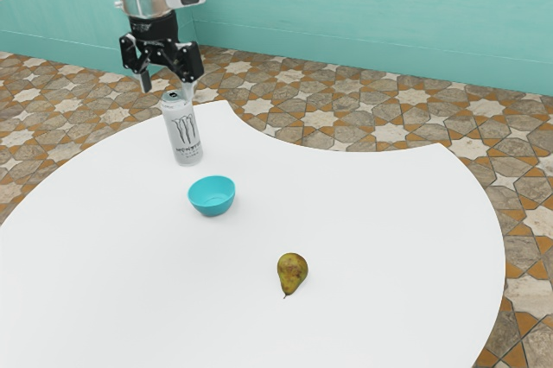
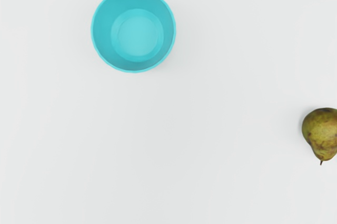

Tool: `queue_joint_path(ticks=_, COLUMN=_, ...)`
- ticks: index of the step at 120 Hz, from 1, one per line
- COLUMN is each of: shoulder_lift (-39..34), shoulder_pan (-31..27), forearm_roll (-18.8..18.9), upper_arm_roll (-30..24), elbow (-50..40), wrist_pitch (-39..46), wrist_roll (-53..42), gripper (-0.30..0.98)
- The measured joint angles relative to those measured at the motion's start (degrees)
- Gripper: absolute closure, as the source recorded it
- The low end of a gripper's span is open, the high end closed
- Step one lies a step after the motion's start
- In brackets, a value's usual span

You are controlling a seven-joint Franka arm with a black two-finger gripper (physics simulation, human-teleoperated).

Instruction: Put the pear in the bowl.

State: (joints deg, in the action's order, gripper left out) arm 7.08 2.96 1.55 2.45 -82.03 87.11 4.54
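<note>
While our empty gripper (image 1: pixel 167 88) hangs with its fingers wide apart, we see the pear (image 1: pixel 292 271) on the table (image 1: pixel 389 212), nearer and further to the exterior view's right than the bowl (image 1: pixel 212 205).

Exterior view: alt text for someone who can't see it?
A pear lies on a white table, outside an empty turquoise bowl; a tall drink can stands on the bowl's other side. An open robot gripper hangs at upper left.
</note>
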Motion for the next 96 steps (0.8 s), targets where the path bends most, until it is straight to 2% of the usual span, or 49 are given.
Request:
queue_joint_path(ticks=41, shoulder_lift=-0.61, shoulder_pan=-0.12, forearm_roll=-0.07, upper_arm_roll=0.08, elbow=-0.35, wrist_pitch=0.36, wrist_roll=0.00, gripper=0.00)
queue_joint_path(ticks=74, shoulder_lift=-2.22, shoulder_pan=0.61, forearm_roll=-1.77, upper_arm_roll=-5.79, elbow=-21.49, wrist_pitch=13.57, wrist_roll=0.17, gripper=0.00)
queue_joint_path(ticks=96, shoulder_lift=0.84, shoulder_pan=0.19, forearm_roll=-2.27, upper_arm_roll=-7.64, elbow=-24.97, wrist_pitch=20.91, wrist_roll=0.25, gripper=0.00)
